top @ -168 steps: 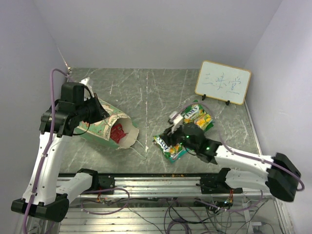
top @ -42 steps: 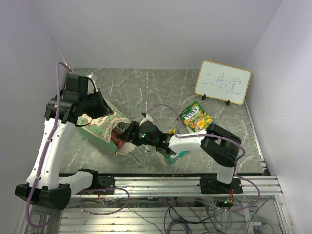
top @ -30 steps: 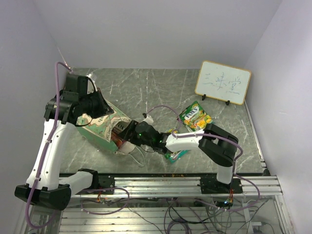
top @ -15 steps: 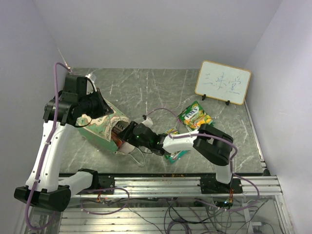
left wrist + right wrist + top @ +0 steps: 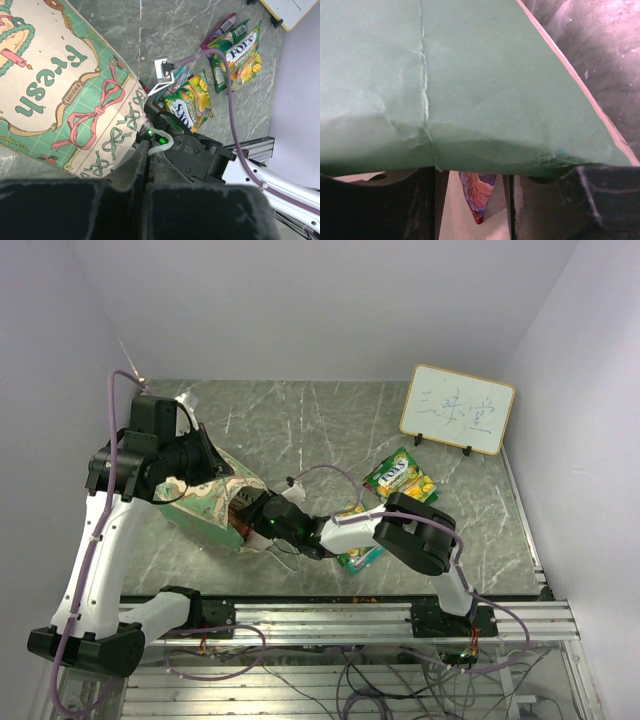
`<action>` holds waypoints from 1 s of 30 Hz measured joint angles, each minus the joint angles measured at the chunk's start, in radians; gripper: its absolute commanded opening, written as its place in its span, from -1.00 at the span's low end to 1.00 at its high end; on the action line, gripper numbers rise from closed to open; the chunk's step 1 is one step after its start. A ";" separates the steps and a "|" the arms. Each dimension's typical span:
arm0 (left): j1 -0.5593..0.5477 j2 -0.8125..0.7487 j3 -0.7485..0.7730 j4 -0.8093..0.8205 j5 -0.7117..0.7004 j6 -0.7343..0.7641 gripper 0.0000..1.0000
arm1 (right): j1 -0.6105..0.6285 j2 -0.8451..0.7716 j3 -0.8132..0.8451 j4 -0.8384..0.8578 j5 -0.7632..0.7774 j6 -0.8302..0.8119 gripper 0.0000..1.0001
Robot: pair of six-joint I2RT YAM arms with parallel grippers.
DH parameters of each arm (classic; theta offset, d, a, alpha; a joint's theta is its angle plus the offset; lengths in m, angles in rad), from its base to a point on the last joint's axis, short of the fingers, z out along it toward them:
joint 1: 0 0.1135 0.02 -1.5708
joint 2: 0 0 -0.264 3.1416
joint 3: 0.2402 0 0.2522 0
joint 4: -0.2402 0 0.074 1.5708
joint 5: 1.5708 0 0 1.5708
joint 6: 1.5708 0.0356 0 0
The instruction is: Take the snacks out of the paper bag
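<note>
The mint-green paper bag [image 5: 212, 502] lies on its side at the left with its mouth facing right. My left gripper [image 5: 198, 456] is shut on its handle at the mouth end and holds it tilted; the left wrist view shows the patterned side [image 5: 65, 95] beyond my closed gripper [image 5: 149, 156]. My right gripper [image 5: 254, 523] is inside the bag's mouth. In the right wrist view the green bag wall [image 5: 470, 85] hangs over my open gripper [image 5: 472, 200], and a pink-red and purple snack packet [image 5: 477, 192] stands between the fingers. Green-yellow packets [image 5: 402, 476] [image 5: 356, 544] lie on the table.
A white framed whiteboard [image 5: 458, 408] stands at the back right. In the left wrist view a purple-pink packet [image 5: 223, 27] lies beside two green-yellow ones [image 5: 189, 102] [image 5: 241, 54]. The right arm's purple cable [image 5: 325, 472] loops above the table by the bag.
My right gripper left the packets on the table, swung left and pushed deeper into the bag's mouth. The left gripper kept hold of the bag and shifted only slightly.
</note>
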 measured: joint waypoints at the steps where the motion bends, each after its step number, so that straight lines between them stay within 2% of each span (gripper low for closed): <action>1: 0.000 -0.003 0.000 -0.002 0.002 0.002 -0.86 | 0.001 0.010 0.008 0.005 0.004 0.000 -0.27; 5: 0.000 -0.020 0.000 -0.012 0.007 0.004 -0.86 | 0.006 0.039 0.034 0.022 0.013 -0.006 -0.61; 11: 0.000 -0.042 0.000 -0.020 0.006 -0.017 -0.86 | 0.024 0.023 0.029 0.048 0.035 -0.133 -0.94; 19: 0.000 -0.059 0.023 -0.028 -0.089 -0.063 -0.86 | 0.048 -0.160 -0.097 0.087 0.040 -0.398 -1.00; 30: 0.000 -0.045 0.042 -0.007 -0.182 -0.142 -0.86 | 0.049 -0.367 -0.116 0.031 -0.023 -0.808 -1.00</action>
